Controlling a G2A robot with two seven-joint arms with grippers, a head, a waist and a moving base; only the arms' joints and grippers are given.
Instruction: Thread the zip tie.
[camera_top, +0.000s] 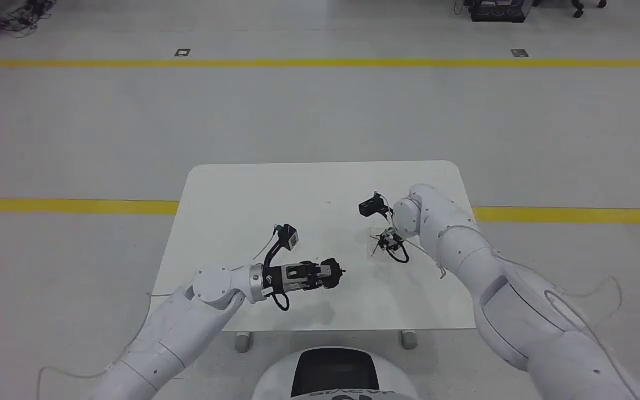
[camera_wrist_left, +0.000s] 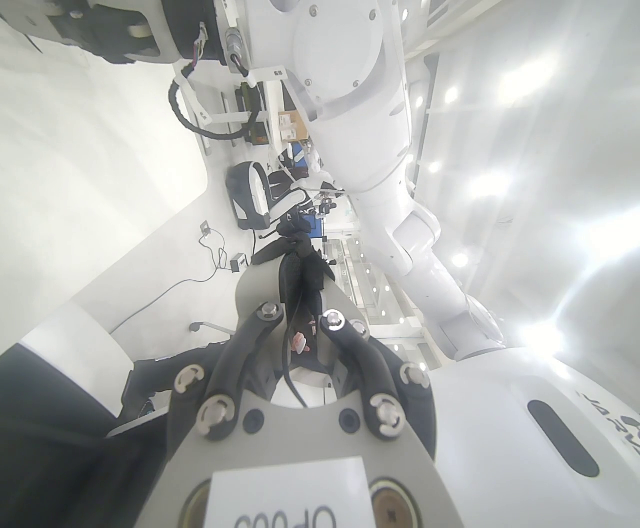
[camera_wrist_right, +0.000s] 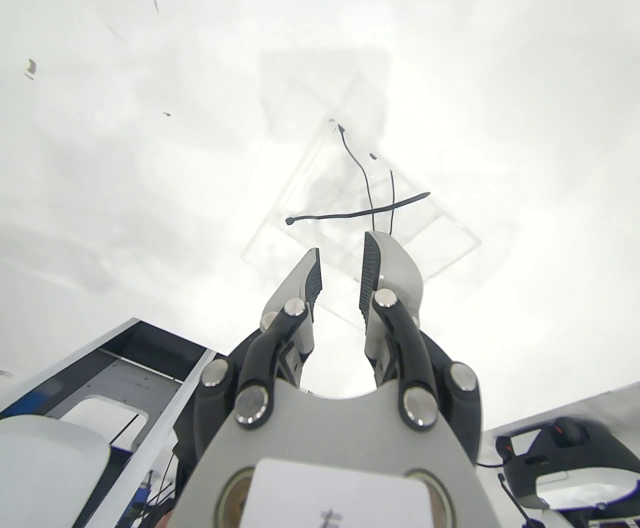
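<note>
Right wrist view: a clear shallow tray (camera_wrist_right: 442, 231) lies on the white table (camera_top: 250, 200), toward its right side, and contains three loose black zip ties: a straight tie (camera_wrist_right: 350, 215) lying crosswise, a curved tie (camera_wrist_right: 357, 160) crossing over it, and a short thin tie (camera_wrist_right: 392, 195) beside the curved one. The right gripper (camera_wrist_right: 342, 246) points down over the near edge of this tray, its claw released and parted by a moderate gap with nothing between the pads; whether one fingertip (camera_wrist_right: 371, 240) touches the tie ends cannot be told. Left wrist view: the left gripper (camera_wrist_left: 300, 260) is clenched on a held zip tie (camera_wrist_left: 291, 387), whose thin strip trails back between the fingers. Top view: this gripper (camera_top: 338, 270) is level above the table's near middle, aimed right toward the right gripper (camera_top: 384, 243).
</note>
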